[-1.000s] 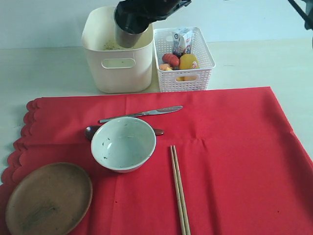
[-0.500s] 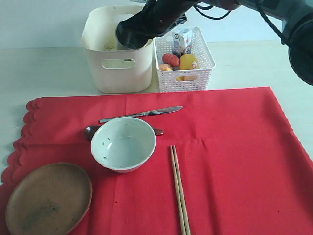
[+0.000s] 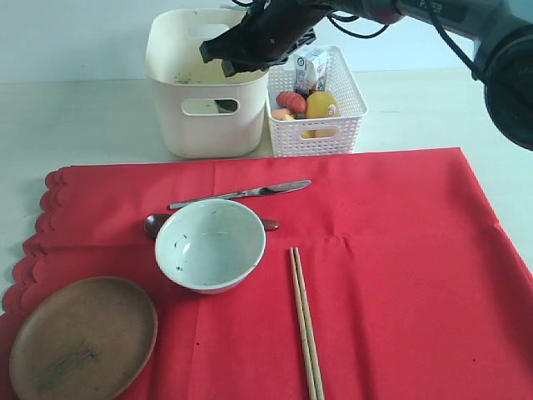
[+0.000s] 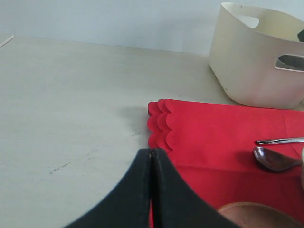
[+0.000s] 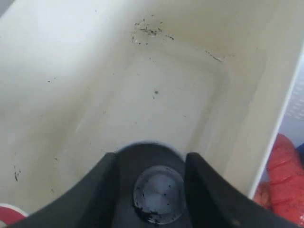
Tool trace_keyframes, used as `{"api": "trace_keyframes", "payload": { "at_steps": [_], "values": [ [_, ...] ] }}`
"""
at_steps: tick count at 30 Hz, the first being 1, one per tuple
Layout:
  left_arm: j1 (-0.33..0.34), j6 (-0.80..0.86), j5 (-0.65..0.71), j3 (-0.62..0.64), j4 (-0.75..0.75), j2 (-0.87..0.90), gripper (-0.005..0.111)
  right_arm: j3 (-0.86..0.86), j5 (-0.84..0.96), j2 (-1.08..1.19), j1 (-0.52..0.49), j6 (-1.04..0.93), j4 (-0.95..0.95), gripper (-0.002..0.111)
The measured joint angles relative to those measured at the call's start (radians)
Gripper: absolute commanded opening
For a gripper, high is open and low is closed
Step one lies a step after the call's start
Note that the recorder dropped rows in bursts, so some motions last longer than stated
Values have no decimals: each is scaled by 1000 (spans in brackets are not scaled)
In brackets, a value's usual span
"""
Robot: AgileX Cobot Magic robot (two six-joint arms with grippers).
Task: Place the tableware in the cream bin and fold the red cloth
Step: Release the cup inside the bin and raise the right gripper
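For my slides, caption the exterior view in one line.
Right fingers over the bin; bowl, plate, knife, spoon and chopsticks lie on the cloth.

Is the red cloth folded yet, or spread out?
Spread out: the red cloth lies flat with the speckled bowl, knife and chopsticks on it.

You are in a robot test room. You can tell by the bare pale table (image 3: 75,117), the plain wall (image 3: 67,42), the robot arm (image 3: 454,12) with cables (image 3: 366,32), and the toy food (image 3: 321,105) in a white basket (image 3: 353,104) near a red cloth (image 3: 400,250).
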Motion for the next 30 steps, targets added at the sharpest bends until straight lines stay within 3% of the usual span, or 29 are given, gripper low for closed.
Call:
{"api": "trace_keyframes", "payload": {
  "at_steps": [11, 19, 30],
  "values": [
    [0, 0, 0, 0, 0, 0, 0, 0, 31, -126, 0, -2, -97, 45],
    [0, 0, 0, 0, 0, 0, 0, 0, 179, -224, 0, 13, -119, 44],
    [0, 0, 0, 0, 0, 0, 0, 0, 500, -328, 0, 88, -135, 23]
  ]
}}
